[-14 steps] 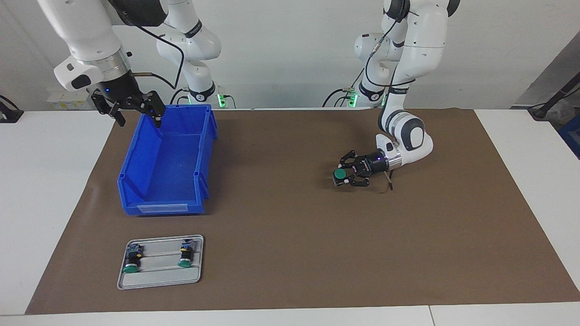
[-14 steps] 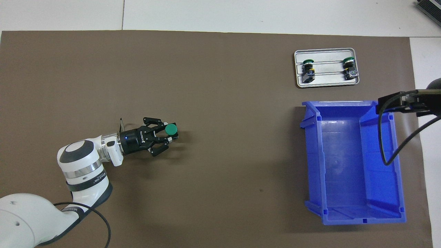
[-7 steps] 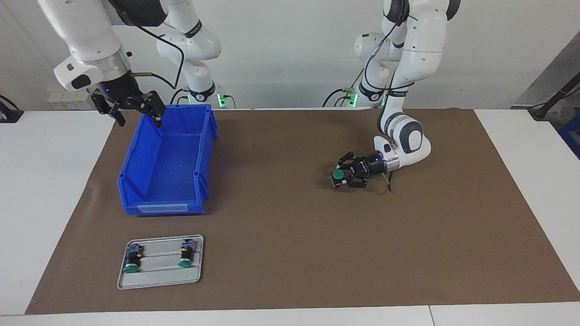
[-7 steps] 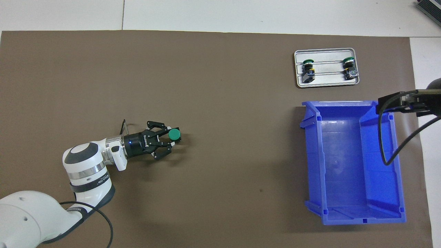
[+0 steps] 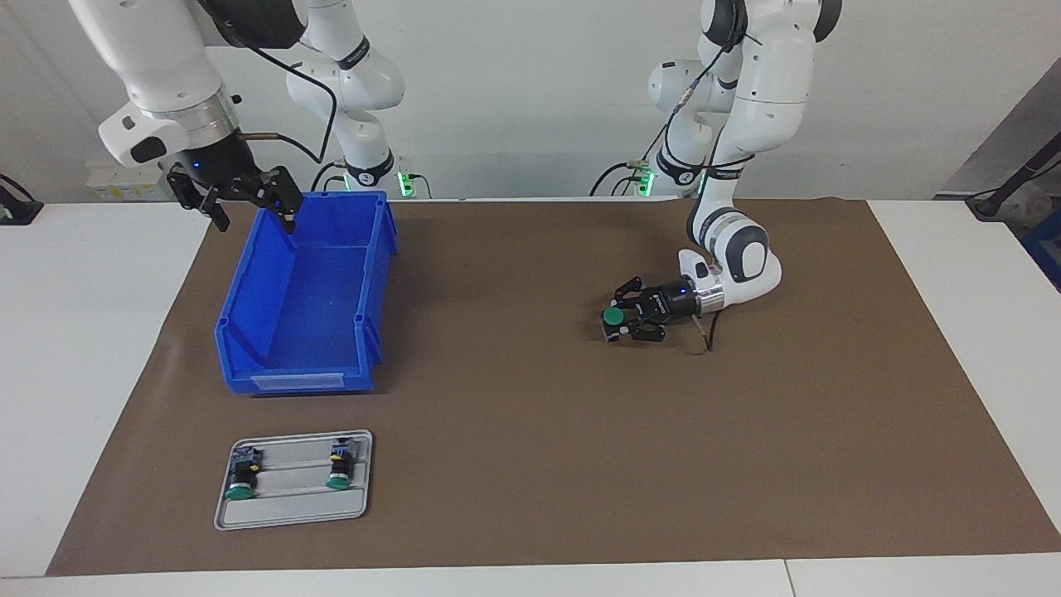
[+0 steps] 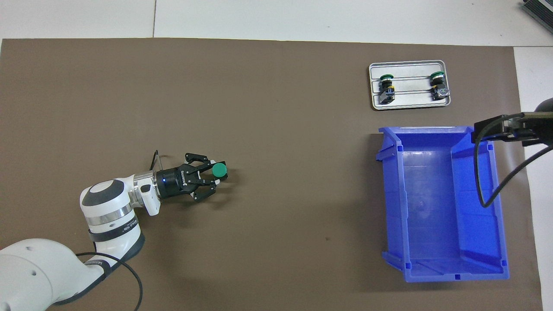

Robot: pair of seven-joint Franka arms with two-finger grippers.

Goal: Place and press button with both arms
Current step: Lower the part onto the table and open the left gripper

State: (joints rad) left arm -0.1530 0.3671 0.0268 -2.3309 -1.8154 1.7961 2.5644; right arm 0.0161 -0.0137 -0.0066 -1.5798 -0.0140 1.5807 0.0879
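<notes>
— Green-capped and upright, the button (image 5: 613, 319) sits clamped between the fingers (image 5: 623, 308) of the left gripper (image 5: 620, 322), low over the brown mat (image 5: 530, 464) that covers the worktop (image 5: 91, 332). Is it touching the mat?

— That cannot be told; its base is at or just above the mat. The left arm (image 5: 738, 249) reaches in nearly level, the button's cap facing up just ahead of the fingertips.

— And the right gripper (image 5: 253, 211)?

— It hangs with its fingers spread apart and nothing between them, above the blue bin (image 5: 302, 348), at the bin's edge farthest from the robots. The right arm waits there.

— What else lies on the mat?

— A grey tray (image 5: 290, 514), on the bin's side away from the robots and well apart from both sets of fingers. Two more buttons lie on their sides in it, one (image 5: 240, 481) toward the tray's outer end, the other (image 5: 338, 471) toward its inner end, green caps pointing away from the robots.

— How far apart are the held button and the bin?

— Well apart: the left fingers are toward the left arm's end of the mat, the bin toward the right arm's end.
</notes>
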